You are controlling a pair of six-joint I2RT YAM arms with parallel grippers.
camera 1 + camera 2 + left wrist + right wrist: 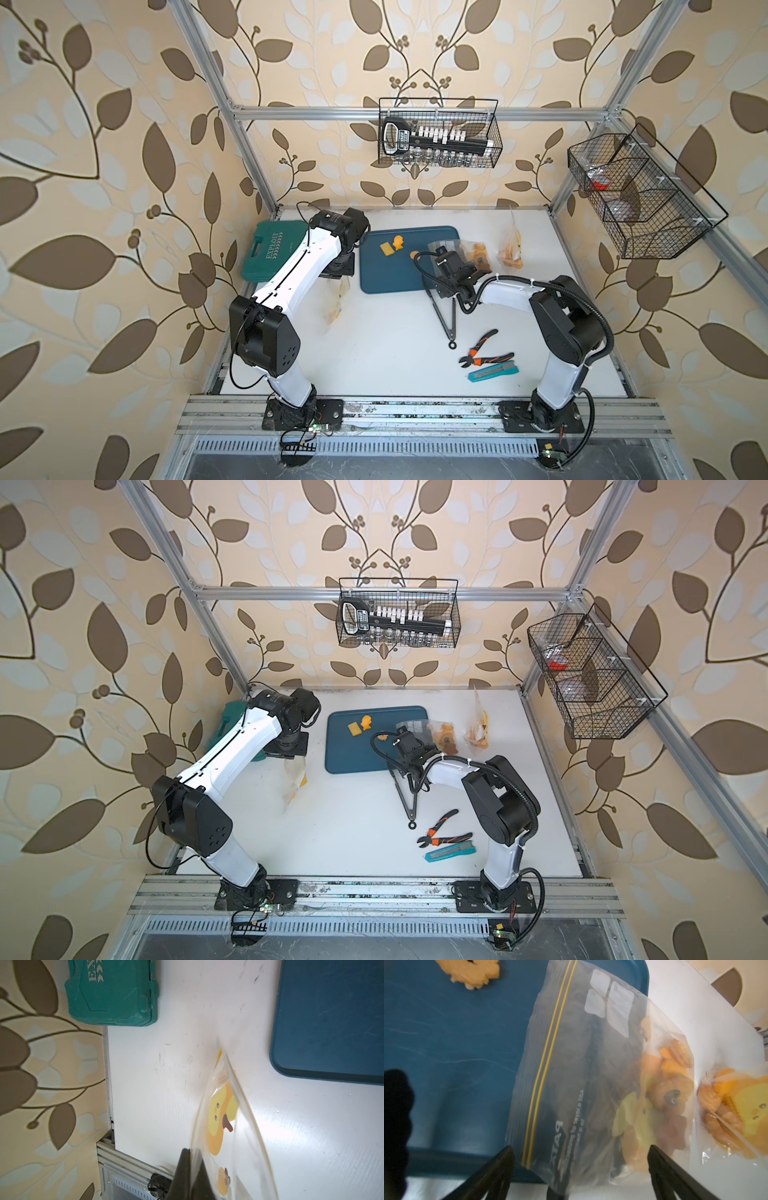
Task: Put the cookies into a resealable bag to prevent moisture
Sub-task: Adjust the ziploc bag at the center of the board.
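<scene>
Green tool case (270, 249) lies just left of the blue tray (386, 274) on the worktop (386, 332). Orange-handled pliers (475, 353) and a teal utility knife (493, 371) lie well forward of the tray.

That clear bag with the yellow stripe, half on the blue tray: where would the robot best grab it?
Probably the flat, empty strip by the yellow stripe, coming from above: that end of the bag lies thin on the blue tray, so the open fingers can pinch it, while the cookies bulge at the opposite end.
</scene>
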